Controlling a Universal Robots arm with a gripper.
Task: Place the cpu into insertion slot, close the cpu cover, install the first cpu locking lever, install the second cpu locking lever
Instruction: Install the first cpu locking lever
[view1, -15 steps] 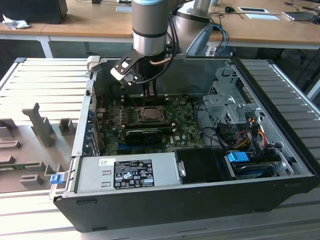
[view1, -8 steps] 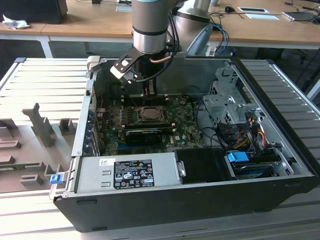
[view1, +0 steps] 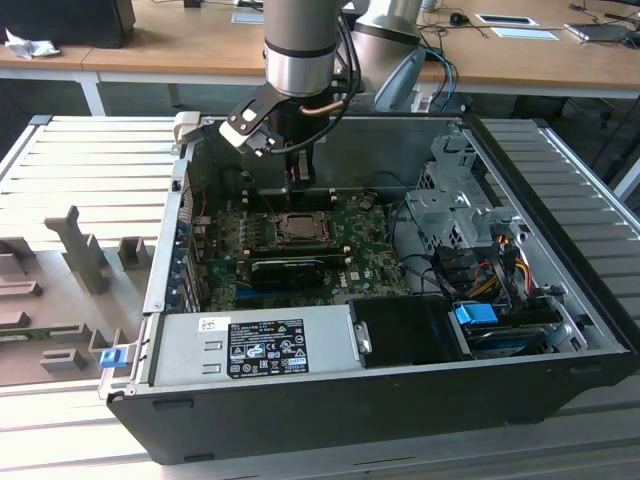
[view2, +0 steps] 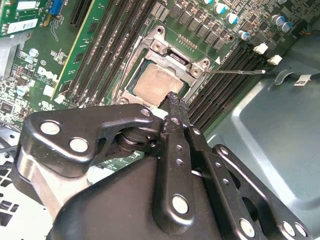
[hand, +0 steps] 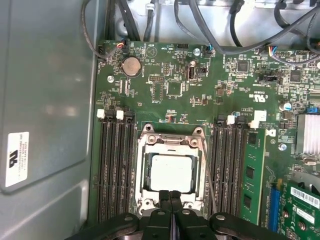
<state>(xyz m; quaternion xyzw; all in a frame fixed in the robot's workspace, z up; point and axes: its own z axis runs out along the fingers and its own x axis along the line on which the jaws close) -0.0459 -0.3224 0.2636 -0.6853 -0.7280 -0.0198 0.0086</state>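
The cpu (hand: 171, 172) lies flat in the insertion slot (view1: 297, 228), its pale metal face also visible in the second wrist view (view2: 154, 85). The silver cpu cover (hand: 170, 141) is down around it, framing the chip through its square opening. A thin wire locking lever (hand: 206, 165) runs along one side of the socket; in the second wrist view the lever (view2: 235, 72) sticks out over the memory slots. My gripper (hand: 170, 195) is shut with nothing between its fingers, its tips (view2: 172, 96) together at the cover's edge just above the socket. In the exterior view the gripper (view1: 300, 178) hangs over the socket's far side.
Black memory slots (hand: 115, 170) flank the socket on both sides. A black graphics card (view1: 290, 268) lies just in front of it. The power supply (view1: 255, 345) and drive cage (view1: 450, 210) fill the case's front and the exterior view's right. Grey case wall (hand: 45, 100) and cables (hand: 210, 25) are close by.
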